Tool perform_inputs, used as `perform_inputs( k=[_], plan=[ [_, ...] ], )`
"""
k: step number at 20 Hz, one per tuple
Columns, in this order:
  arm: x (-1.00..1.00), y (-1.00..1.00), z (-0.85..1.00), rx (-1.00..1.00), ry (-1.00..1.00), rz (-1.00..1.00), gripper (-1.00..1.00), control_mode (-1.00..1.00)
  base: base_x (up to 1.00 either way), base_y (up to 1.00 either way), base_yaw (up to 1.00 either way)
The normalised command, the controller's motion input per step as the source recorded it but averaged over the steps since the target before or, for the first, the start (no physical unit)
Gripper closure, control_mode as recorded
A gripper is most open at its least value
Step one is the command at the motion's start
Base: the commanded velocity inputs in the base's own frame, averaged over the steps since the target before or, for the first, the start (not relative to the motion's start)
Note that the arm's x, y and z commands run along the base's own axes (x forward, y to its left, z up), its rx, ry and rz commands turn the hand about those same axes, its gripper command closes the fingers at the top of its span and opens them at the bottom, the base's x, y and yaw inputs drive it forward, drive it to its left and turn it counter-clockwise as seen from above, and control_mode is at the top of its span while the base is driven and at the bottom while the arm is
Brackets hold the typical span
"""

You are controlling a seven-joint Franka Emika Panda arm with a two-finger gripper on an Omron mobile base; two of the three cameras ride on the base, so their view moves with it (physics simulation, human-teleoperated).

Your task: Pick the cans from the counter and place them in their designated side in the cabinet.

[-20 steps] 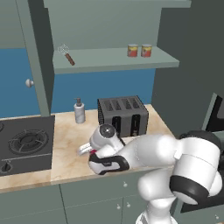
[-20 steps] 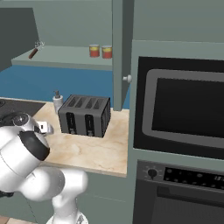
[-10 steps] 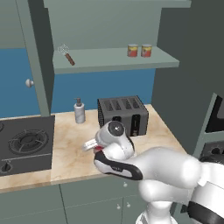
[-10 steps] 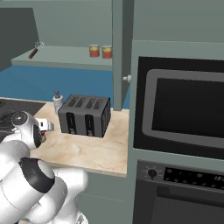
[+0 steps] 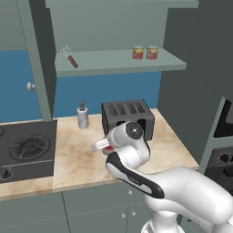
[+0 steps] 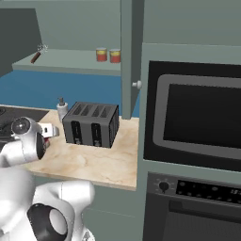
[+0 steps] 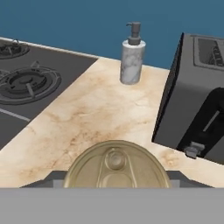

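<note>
We saw end effector (image 7: 116, 183) clamped on gold-lidded can (image 7: 116, 164) at 6 o'clock in hand view. Arm had swung toward toaster (image 7: 192, 100) at 3 o'clock. We judged carry from tabletop (image 7: 87, 113) to cabinet shelf (image 5: 113, 61) remained.

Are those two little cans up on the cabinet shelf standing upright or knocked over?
Upright. The two cans stand side by side on the cabinet shelf, flat tops up, seen the same way in the right base view.
</note>
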Motion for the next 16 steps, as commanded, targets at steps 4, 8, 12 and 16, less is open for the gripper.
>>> perform_inputs(
  k=[4,8,12,16],
  plan=[
    [-0.16,-0.12,0.54,0.03,-0.06,0.0,1.0,-1.0,0.0,0.0,0.0],
    [-0.17,-0.11,0.51,0.02,-0.04,0.0,1.0,-1.0,0.0,0.0,0.0],
    [-0.27,-0.12,0.47,0.0,0.0,0.0,1.0,-1.0,0.0,0.0,0.0],
    [-0.31,-0.13,0.42,0.0,0.0,0.0,1.0,-1.0,0.0,0.0,0.0]
  ],
)
